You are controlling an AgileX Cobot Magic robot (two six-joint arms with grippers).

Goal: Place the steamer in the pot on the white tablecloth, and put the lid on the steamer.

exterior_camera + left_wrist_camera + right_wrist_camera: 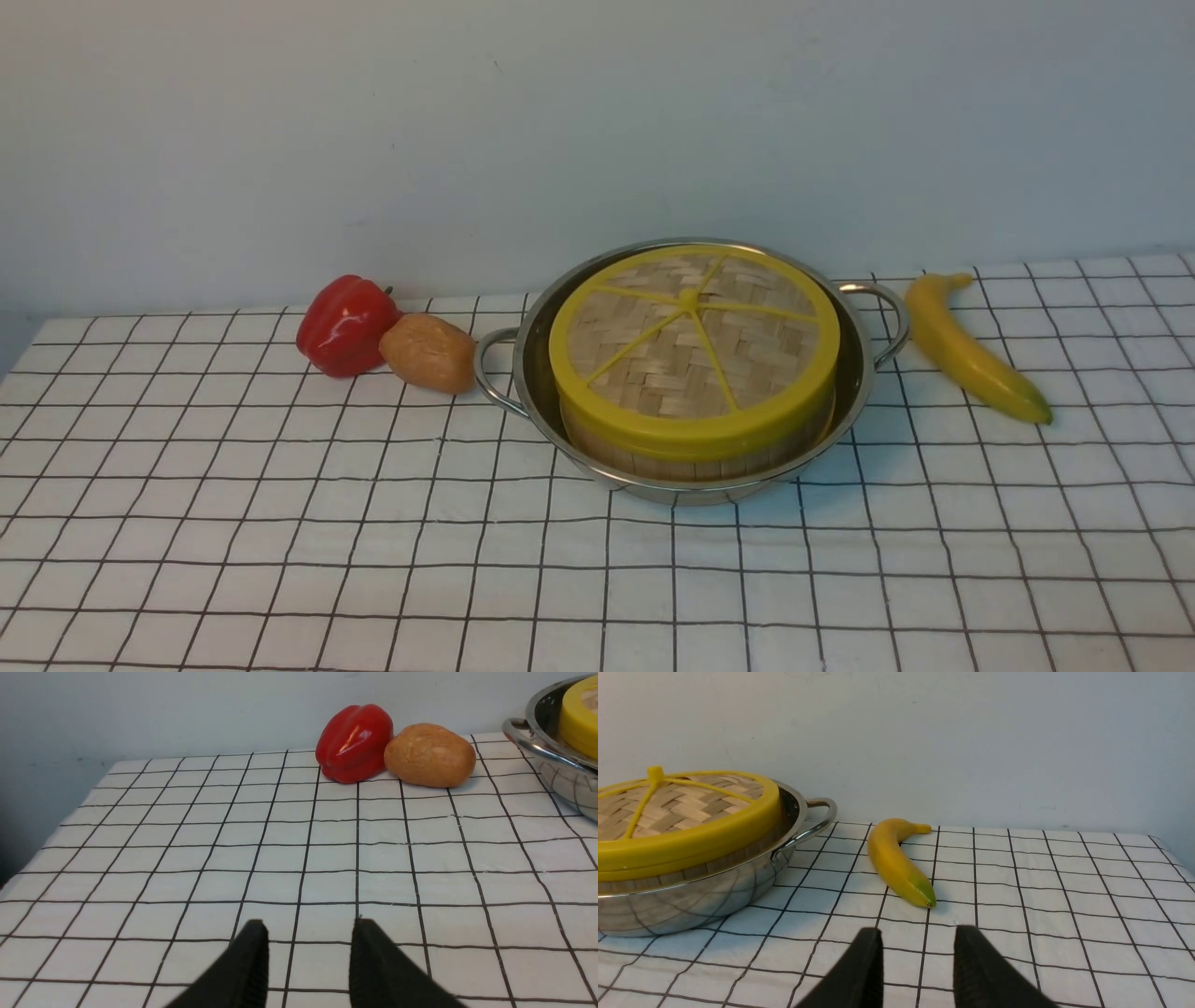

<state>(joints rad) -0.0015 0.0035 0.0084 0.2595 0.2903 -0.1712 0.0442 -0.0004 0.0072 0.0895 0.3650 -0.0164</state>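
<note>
Steel pot (556, 760) beyond left end effector (308, 963)

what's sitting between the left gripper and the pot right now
Nothing visible. The left gripper is open and empty over bare white tablecloth. The red pepper and the potato sit farther back near the pot, off the direct line. The lid already covers the steamer.

lid (693, 347) on steamer (653, 455), in pot (864, 373)
</note>
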